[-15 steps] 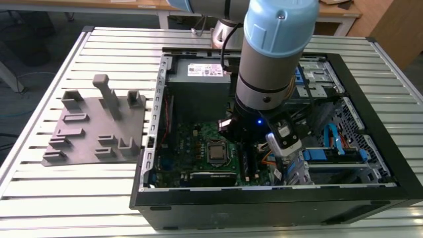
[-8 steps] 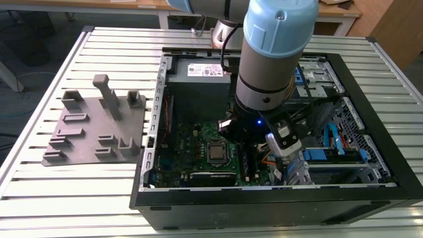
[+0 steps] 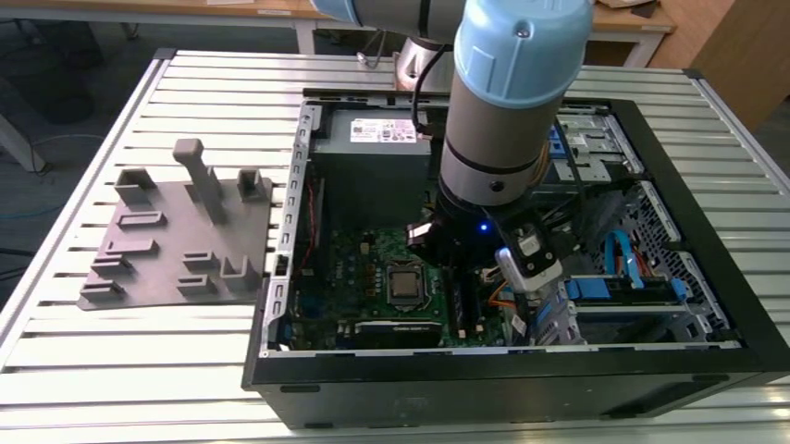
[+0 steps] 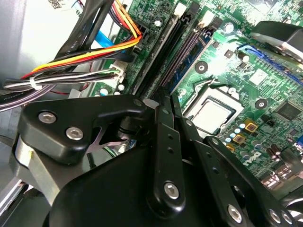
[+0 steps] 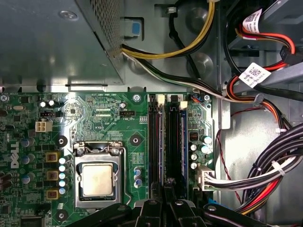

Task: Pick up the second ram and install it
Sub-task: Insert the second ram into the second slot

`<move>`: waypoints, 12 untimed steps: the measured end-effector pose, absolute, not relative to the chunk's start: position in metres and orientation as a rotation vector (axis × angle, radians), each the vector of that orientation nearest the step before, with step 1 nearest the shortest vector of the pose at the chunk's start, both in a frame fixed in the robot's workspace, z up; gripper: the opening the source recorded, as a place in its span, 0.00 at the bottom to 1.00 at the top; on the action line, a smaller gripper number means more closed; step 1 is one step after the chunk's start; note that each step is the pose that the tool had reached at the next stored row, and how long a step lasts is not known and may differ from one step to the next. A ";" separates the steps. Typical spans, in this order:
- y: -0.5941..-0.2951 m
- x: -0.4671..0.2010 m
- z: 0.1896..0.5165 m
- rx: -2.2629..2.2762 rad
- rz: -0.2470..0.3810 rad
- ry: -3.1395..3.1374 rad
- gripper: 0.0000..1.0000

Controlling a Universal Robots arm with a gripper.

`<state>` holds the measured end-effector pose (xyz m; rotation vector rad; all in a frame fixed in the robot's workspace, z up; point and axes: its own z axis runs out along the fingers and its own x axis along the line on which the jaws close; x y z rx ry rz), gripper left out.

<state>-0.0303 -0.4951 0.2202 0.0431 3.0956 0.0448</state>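
The arm is reaching down into the open computer case [image 3: 691, 370] on the bench [image 3: 148, 370], with the gripper [image 4: 165, 101] hanging right over the memory slots [image 5: 165, 142] beside the processor socket [image 5: 97, 178]. In the second wrist view the jaws are looking nearly closed, but I cannot tell whether they are pinching anything. The second ram [image 4: 185, 61] appears to be the blue-green board standing edge-up in a slot just ahead of the jaws. Judging from that, the pick-up looks done and the stick is at its slot; whether it is fully pressed home and latched I cannot make out. The grey tray [image 3: 173, 236] is sitting outside the case, on the exterior view's left.
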 end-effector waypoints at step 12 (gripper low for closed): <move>-0.495 -0.029 0.223 0.029 0.045 3.096 0.11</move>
